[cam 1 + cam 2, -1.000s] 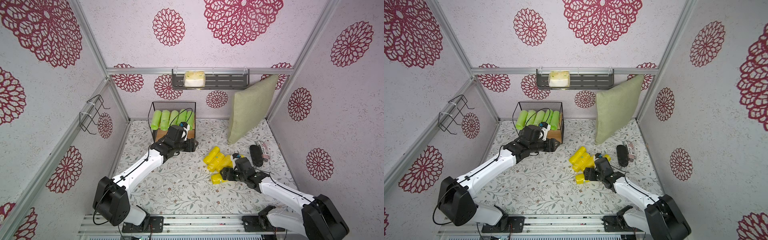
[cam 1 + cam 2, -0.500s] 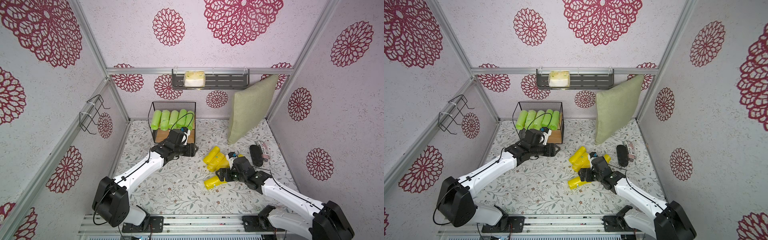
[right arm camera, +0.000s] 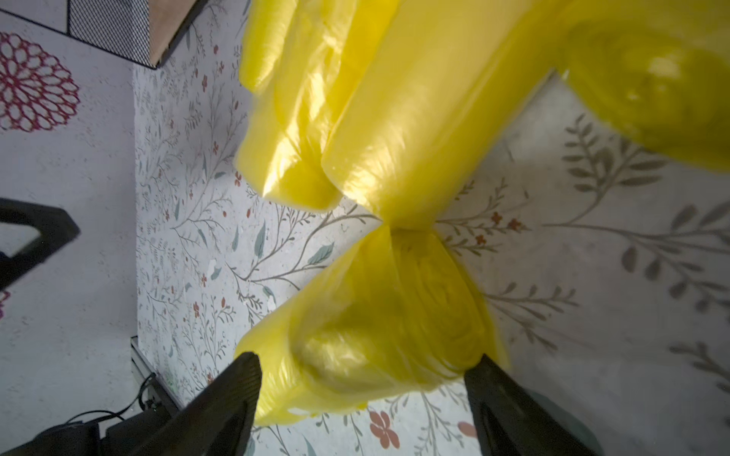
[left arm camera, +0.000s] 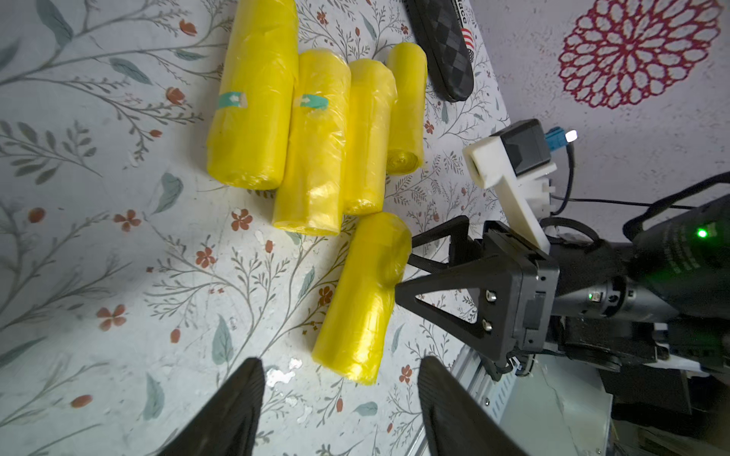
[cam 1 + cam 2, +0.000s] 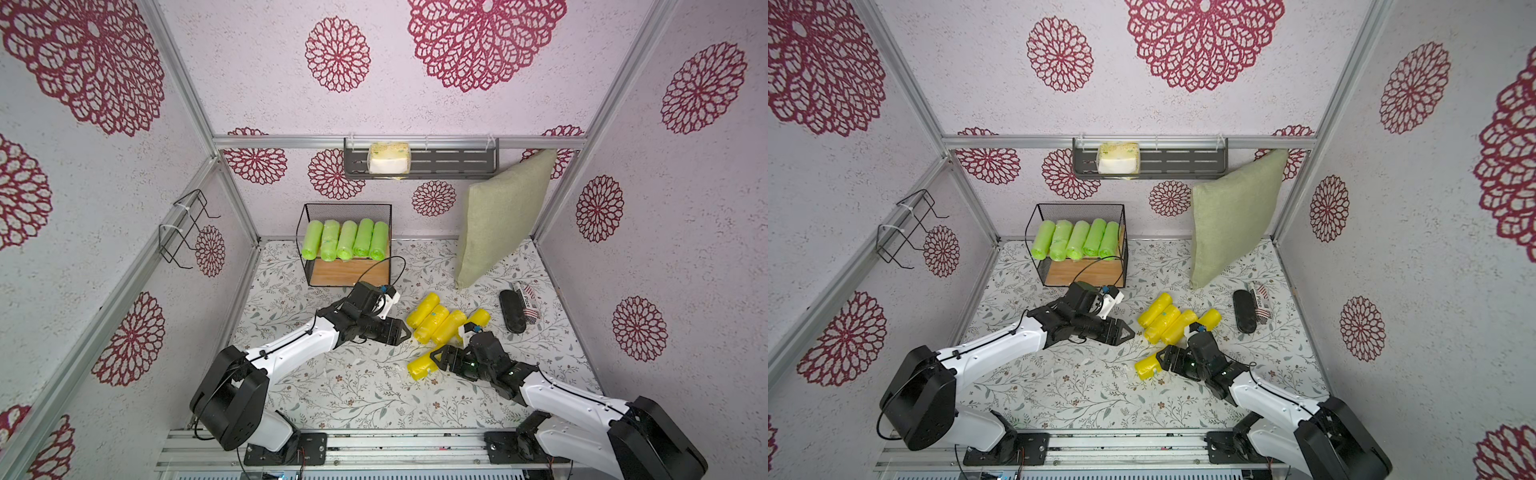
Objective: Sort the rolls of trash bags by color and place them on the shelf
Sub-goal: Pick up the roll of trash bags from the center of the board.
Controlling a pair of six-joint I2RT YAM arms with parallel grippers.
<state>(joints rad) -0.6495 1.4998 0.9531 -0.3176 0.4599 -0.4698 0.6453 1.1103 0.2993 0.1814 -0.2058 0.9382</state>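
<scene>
- Right wrist view: the right end effector (image 3: 363, 357) has a finger on either side of a lone yellow roll (image 3: 375, 327), at its near end. Whether it is pinching or only bracketing, I cannot tell.
- In both top views that roll lies flat on the tabletop (image 5: 353, 386), lower centre of frame. Its long axis runs lower left to upper right, free end pointing lower left.
- Four more yellows (image 5: 440, 324) lie side by side just above it, slanted much the same way.
- Five greens (image 5: 345, 241) line the shelf's (image 5: 349, 272) top board, upper centre; the lower board is bare.
- Left end effector (image 5: 403, 332) hangs open and empty, just left of the yellows.
- First risk: a hold at the very end of soft film could let the roll droop or slip out on the lift.
- Second risk: it's crowded here, so a swing toward the shelf could clip the left end effector or scatter the four.
</scene>
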